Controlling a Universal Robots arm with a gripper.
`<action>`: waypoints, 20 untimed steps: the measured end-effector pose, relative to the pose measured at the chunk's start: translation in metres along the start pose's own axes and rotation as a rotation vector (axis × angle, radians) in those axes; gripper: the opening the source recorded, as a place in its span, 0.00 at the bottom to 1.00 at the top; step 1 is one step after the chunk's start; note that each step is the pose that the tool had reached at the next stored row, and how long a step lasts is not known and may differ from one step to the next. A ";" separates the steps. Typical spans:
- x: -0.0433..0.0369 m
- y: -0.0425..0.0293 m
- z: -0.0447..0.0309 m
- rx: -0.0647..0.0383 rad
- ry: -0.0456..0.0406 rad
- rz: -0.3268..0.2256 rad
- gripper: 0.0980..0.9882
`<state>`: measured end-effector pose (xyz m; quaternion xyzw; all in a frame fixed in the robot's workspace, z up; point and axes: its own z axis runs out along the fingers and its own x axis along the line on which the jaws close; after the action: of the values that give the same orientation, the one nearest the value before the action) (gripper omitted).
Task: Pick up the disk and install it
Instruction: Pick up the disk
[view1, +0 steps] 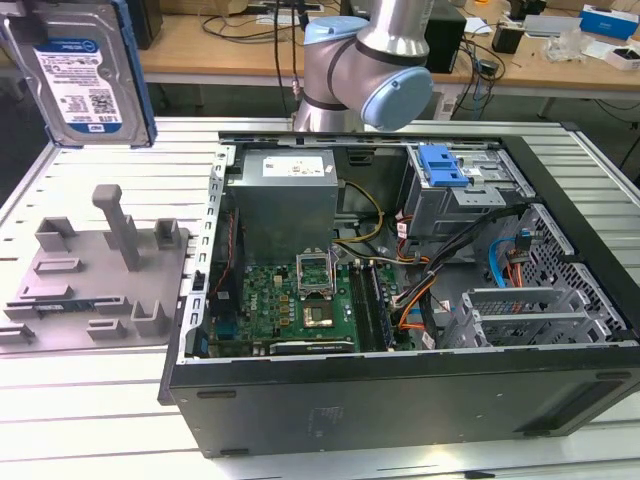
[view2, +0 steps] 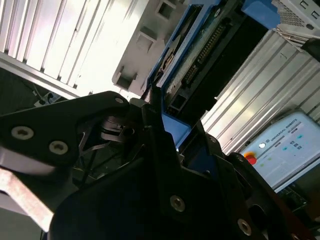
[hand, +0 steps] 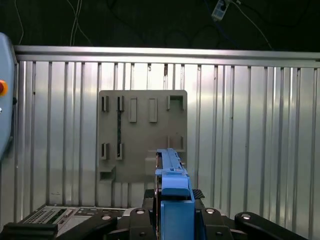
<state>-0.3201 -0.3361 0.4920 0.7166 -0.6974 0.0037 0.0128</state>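
Gripper (hand: 174, 194) in both wrist views: black jaws clamped on the blue carrier frame of the disk (hand: 170, 165), one jaw on each side of it. The first wrist view shows the disk edge-on, blue frame end towards the lens. In the second wrist view the frame runs out from between the jaws of the gripper (view2: 167, 127), and the disk (view2: 200, 55) shows its circuit-board face and connector row.

Beyond the disk in the first wrist view: grey fixture plate (hand: 142, 135) flat on the slatted aluminium table (hand: 250, 125), well apart from the disk, with the pale edge of a teach pendant (hand: 5, 100) at the frame border.

Exterior view:
- disk (view1: 90, 75) is aloft at 10 o'clock in the frame, label side to the camera, blue frame along its edge, clear of the table (view1: 80, 420)
- fixture plate (view1: 95, 270) at 9 o'clock from the computer case (view1: 400, 390), just beside its wall, upright posts standing, a thin dark strip in its slots
- case lies on its side, open
- inside the case: motherboard (view1: 300, 300) towards 7 o'clock, power supply (view1: 285, 200) at 11 o'clock, drive cage (view1: 460, 205) at 1 o'clock with a smaller blue clip (view1: 442, 165) on top of it
- arm (view1: 365, 60) rises behind the case at 12 o'clock
- wooden benches (view1: 220, 45) with cables farther back

Disk not yet in the case
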 end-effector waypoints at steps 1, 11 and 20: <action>0.0013 -0.0039 -0.0003 0.000 -0.0001 0.000 0.30; 0.0235 -0.0428 -0.0034 -0.001 0.0000 0.000 0.30; 0.0554 -0.0663 -0.0030 -0.001 -0.0017 0.000 0.30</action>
<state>-0.2522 -0.3896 0.4954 0.7166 -0.6973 0.0030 0.0124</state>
